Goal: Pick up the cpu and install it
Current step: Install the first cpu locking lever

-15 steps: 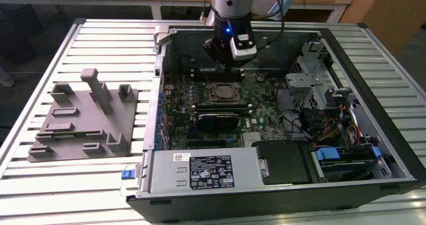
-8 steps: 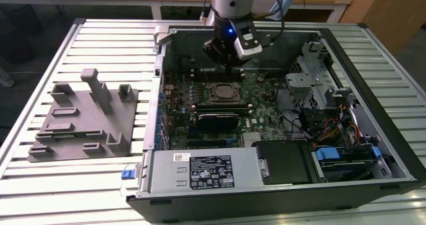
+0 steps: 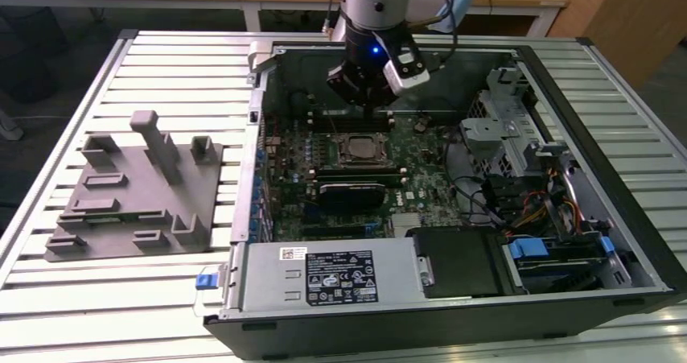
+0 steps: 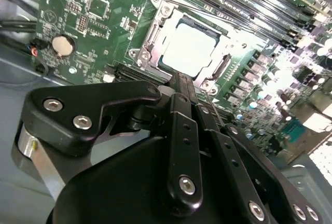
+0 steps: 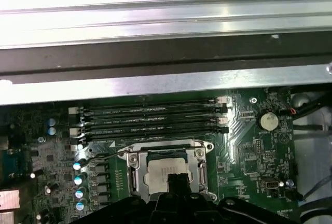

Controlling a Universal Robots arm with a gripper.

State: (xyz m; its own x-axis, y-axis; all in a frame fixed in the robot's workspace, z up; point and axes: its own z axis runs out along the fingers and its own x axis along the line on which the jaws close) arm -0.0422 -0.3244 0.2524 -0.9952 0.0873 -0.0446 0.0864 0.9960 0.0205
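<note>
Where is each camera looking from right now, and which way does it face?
Exterior view: off the arm, high, looking down at the open computer case and grey tray; arm and gripper above the motherboard.
Second wrist view: on the wrist, over the gripper towards the cpu seated in its socket.
First wrist view: on the wrist, facing the board; gripper.
Both wrist views share the cpu.

exterior: high, angled down, far | both wrist views: close above socket (image 5: 167, 175)
</note>
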